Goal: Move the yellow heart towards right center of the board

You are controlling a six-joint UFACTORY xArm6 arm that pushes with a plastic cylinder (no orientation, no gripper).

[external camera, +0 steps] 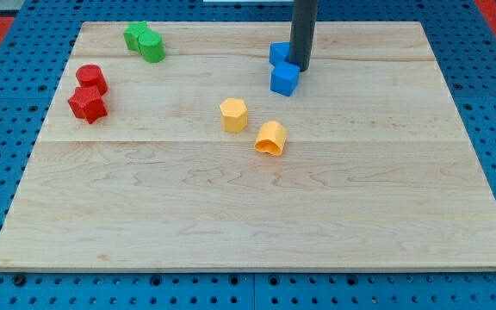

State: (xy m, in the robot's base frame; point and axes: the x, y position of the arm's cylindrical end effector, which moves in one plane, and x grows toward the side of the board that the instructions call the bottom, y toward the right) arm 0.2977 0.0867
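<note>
The yellow heart (pixel 270 138) lies near the middle of the wooden board (pixel 257 224). A yellow hexagon block (pixel 233 114) sits just to its upper left, apart from it. My tip (pixel 300 67) is at the view's top, right of centre, touching or just above the two blue blocks: a blue cube (pixel 285 79) below it and another blue block (pixel 279 53) partly behind the rod. The tip is above and a little right of the yellow heart, with a clear gap between them.
Two green blocks (pixel 145 41) sit together at the top left. A red cylinder (pixel 90 77) and a red star (pixel 87 104) sit at the left edge. Blue pegboard surrounds the board.
</note>
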